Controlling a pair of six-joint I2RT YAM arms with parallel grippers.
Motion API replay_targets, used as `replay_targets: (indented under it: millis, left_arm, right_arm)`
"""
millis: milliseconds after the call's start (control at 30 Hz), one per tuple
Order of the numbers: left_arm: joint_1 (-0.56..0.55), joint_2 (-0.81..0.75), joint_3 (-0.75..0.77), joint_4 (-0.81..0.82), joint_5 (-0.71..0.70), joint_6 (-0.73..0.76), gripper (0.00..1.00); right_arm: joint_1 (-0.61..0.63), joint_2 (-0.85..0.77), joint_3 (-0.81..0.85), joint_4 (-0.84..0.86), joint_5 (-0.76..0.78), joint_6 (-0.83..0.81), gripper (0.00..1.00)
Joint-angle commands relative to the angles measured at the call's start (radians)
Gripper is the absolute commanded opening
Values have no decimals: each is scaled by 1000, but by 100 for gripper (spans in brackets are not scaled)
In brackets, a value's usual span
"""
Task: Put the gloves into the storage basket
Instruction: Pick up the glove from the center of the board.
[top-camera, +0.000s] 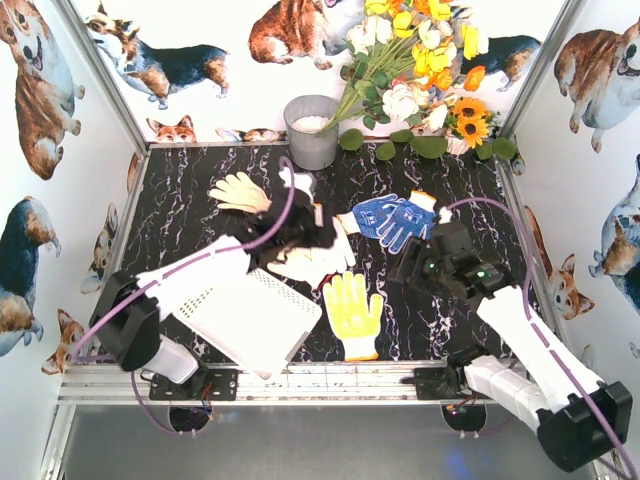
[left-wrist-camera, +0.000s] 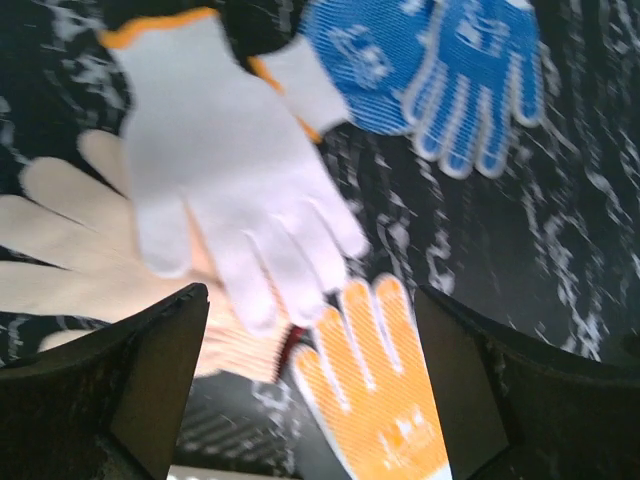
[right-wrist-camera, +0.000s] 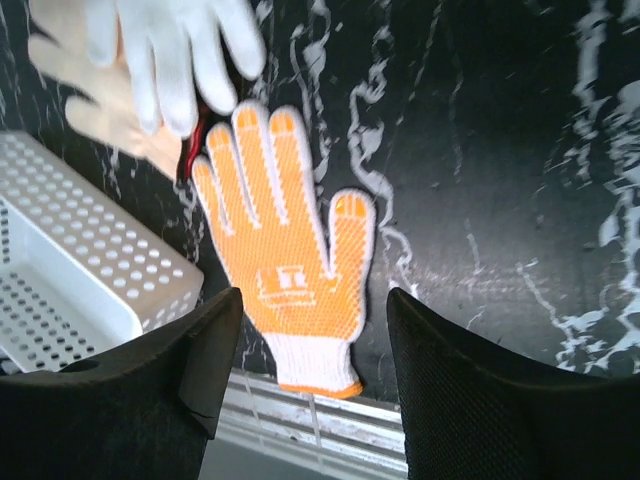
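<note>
Basket check: the white basket (top-camera: 255, 325) sits at the near left corner of the black marbled table (top-camera: 180, 225), partly under the left arm, and every glove in view lies outside it.

Left gripper (top-camera: 302, 230) hovers over the middle pile, its fingers (left-wrist-camera: 150, 370) spread wide with nothing between them. Below it a white glove (left-wrist-camera: 230, 170) with an orange cuff lies across a beige glove (left-wrist-camera: 60, 240), both blurred in the wrist view.

Right gripper (top-camera: 415, 265) hangs just right of centre, jaws also well apart and empty. Between its fingers (right-wrist-camera: 460, 390) the wrist camera looks down on the yellow dotted glove (right-wrist-camera: 285, 250) — flat on the table, cuff toward the near edge, just beside the basket's corner.

Blue gloves (top-camera: 392, 220), a dotted pair, lie side by side behind the right gripper. Cream glove (top-camera: 240, 190) rests alone farther back on the left, near the grey bucket (top-camera: 312, 130) and the flowers (top-camera: 420, 60).
</note>
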Motion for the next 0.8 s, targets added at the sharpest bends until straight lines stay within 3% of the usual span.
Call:
replay_targets:
  millis: [0,367,767]
  left_arm:
    - [124,96,61,-5,97,59,77]
    - [306,424,326,-31,145,124,70]
    - [354,684,562,-90,209,248,55]
  right_arm:
    - [-116,30,36,-14,-44,-94,62]
    - [-213,108,68,60,-194,-80,63]
    - [-249,187,104,65,-256,-53,62]
